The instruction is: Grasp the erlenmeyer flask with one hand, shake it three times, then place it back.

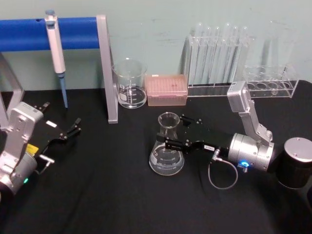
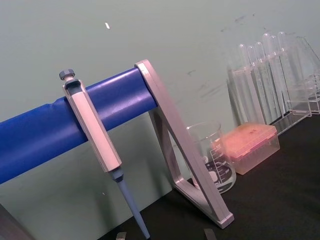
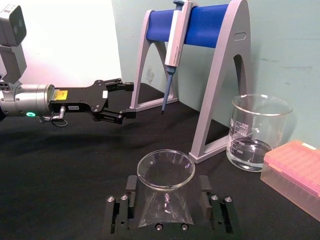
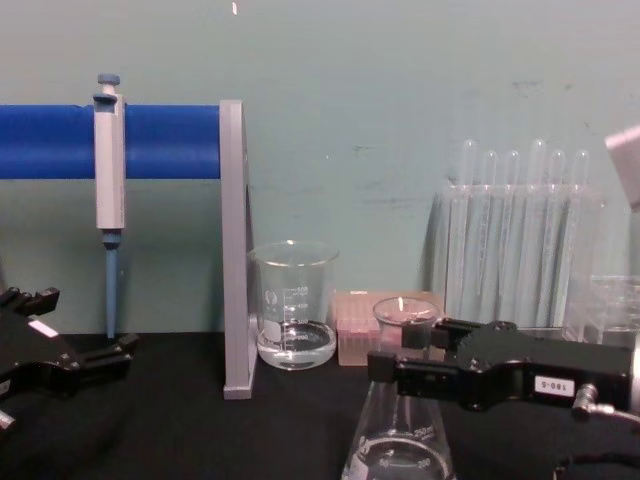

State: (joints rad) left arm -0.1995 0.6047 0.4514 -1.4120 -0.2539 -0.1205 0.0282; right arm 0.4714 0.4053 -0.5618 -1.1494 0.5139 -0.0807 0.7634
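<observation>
Erlenmeyer flask [image 1: 166,155] upright; right claw [image 1: 174,130] level, straddling neck; left claw [image 1: 74,126] parked.

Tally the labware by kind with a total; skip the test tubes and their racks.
Erlenmeyer flask: 1
Beaker: 1
Pipette: 1
Pipette stand: 1
Pink tip box: 1
Total: 5
The right gripper is at the flask's neck; the left gripper sits open, off to the left.
</observation>
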